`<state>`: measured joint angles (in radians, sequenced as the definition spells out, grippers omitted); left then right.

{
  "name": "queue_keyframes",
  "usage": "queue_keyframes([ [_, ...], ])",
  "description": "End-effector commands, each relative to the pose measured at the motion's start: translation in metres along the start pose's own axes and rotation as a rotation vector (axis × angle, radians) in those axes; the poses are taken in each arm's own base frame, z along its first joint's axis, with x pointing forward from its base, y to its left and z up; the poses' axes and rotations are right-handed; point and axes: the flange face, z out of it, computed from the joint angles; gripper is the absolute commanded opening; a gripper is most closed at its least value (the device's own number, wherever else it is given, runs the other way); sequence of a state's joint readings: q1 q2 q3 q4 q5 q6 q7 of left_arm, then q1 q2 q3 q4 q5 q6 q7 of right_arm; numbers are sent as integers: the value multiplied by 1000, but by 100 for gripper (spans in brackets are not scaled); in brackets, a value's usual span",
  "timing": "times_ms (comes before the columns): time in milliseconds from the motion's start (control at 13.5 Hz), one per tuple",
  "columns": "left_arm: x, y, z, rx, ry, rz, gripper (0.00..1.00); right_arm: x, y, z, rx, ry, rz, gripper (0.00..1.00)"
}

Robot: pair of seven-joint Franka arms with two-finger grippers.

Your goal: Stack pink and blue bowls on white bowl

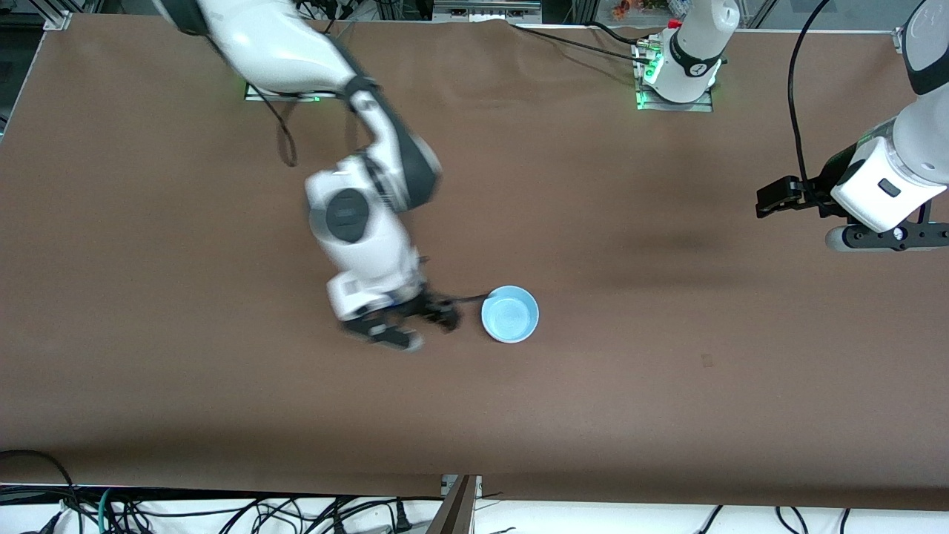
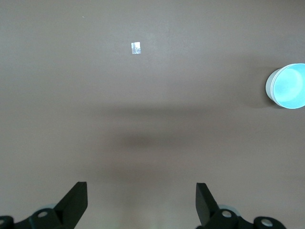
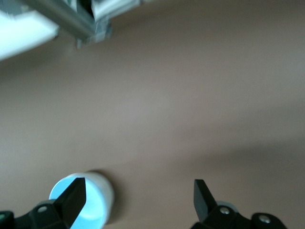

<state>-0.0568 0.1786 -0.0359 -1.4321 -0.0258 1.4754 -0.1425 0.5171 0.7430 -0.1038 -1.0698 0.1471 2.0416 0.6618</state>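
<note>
A light blue bowl [image 1: 510,314] sits near the middle of the brown table. Its outer wall looks white in the left wrist view [image 2: 288,86] and in the right wrist view [image 3: 90,202], so it seems to rest in the white bowl. No pink bowl shows. My right gripper [image 1: 421,326] is open and empty, well above the table beside the bowl toward the right arm's end. In its wrist view [image 3: 139,198] one finger overlaps the bowl. My left gripper [image 1: 771,200] is open and empty, raised over the left arm's end of the table, also in its wrist view [image 2: 142,200].
A small pale tape mark [image 2: 136,47] lies on the brown table cover [image 1: 667,415]. Cables [image 1: 222,512] hang along the table edge nearest the front camera. A metal frame [image 3: 86,24] shows at the table's edge in the right wrist view.
</note>
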Motion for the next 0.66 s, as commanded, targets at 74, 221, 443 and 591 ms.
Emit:
queue_keyframes([
  [74,2,6,-6,-2,7,21,100,4,89,-116,-68,-96,-123,100],
  [221,2,6,-7,-2,11,21,100,8,163,-173,-89,-127,-260,100],
  [443,5,3,-4,-6,6,15,100,-6,213,-208,-113,-145,-390,100],
  [591,5,4,-4,-4,6,17,100,-19,215,-214,-182,-202,-425,100],
])
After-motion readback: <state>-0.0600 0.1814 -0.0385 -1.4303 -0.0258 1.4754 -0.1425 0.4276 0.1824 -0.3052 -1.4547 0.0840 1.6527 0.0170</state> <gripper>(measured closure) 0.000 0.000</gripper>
